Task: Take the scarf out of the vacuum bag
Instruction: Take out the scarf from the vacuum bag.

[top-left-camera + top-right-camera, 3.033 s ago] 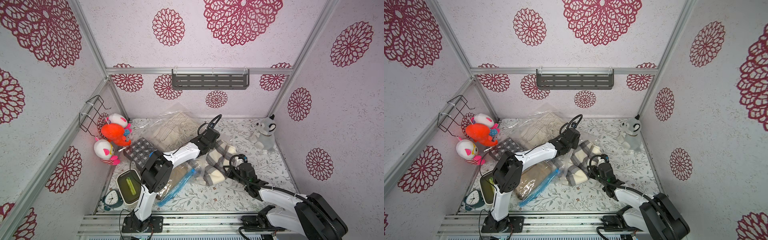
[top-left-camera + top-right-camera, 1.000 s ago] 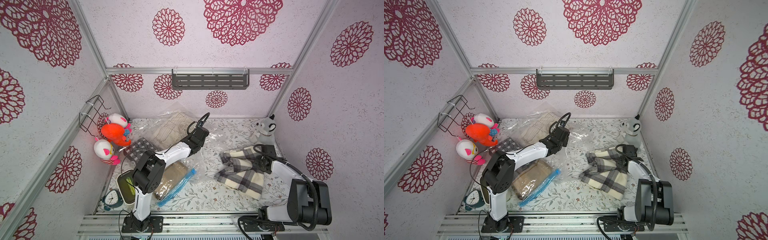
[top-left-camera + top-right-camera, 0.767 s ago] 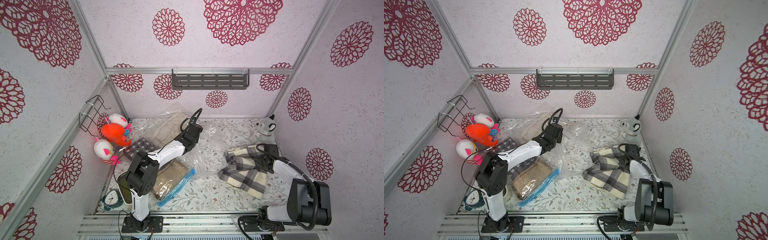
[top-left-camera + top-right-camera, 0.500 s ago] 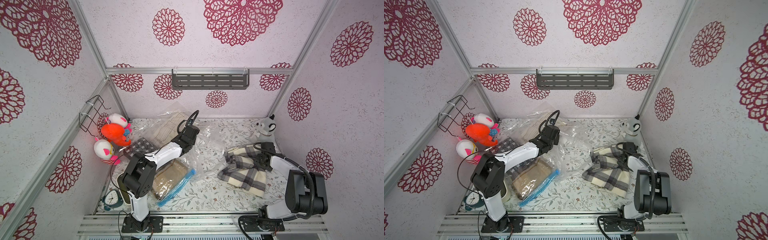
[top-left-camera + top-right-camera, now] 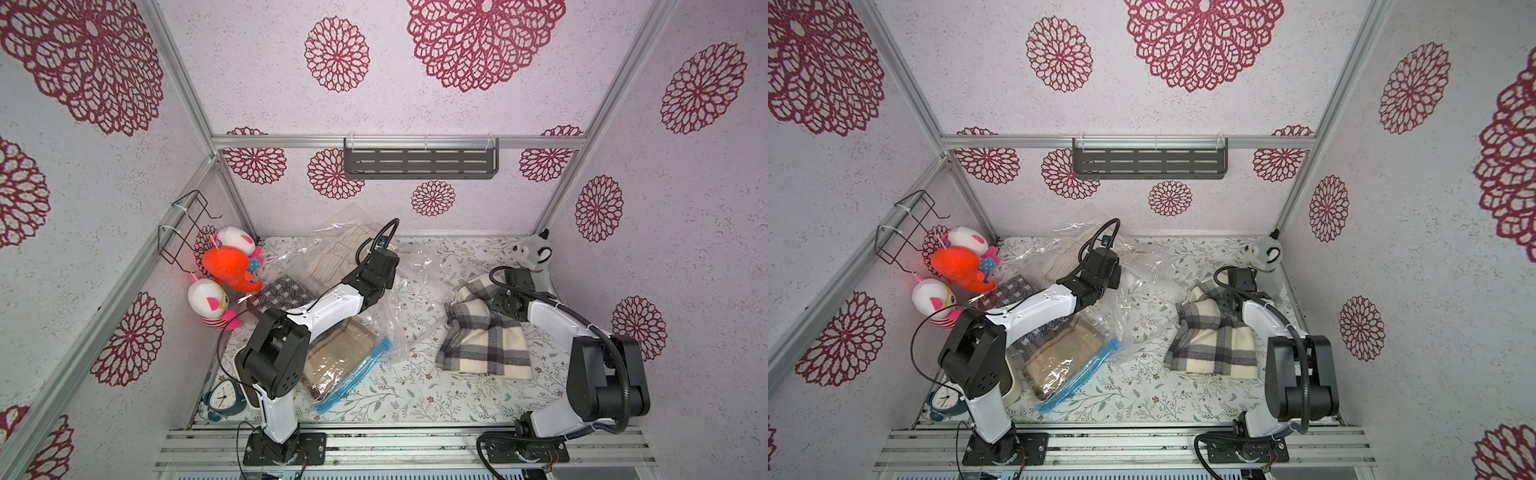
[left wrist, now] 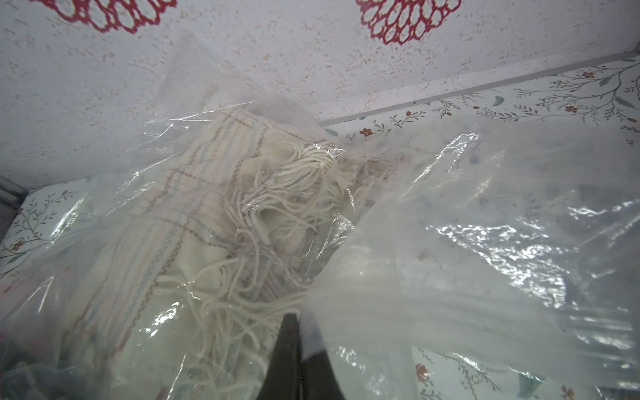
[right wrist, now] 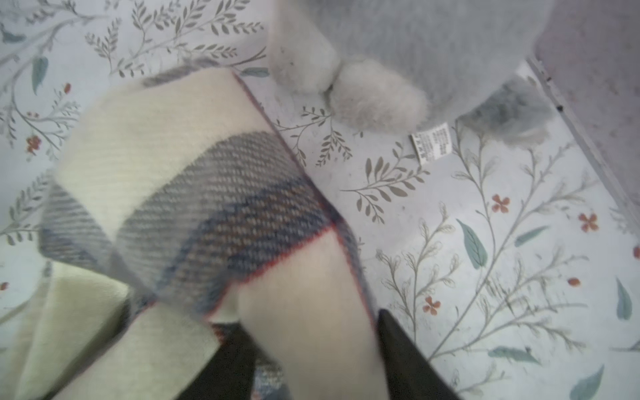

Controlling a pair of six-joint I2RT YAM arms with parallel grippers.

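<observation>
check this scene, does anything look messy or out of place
The plaid scarf lies in a rumpled, unfolded heap beside the grey plush toy. The clear vacuum bag is crumpled, one edge pinched in the left gripper. Nothing looks spilled or damaged.

Bright, even light leaves only faint shadows in both top views, whose edges bend slightly, while white glare streaks the crinkled vacuum bag (image 6: 502,242) and the scarf (image 7: 207,194) blurs softly in the right wrist view.
</observation>
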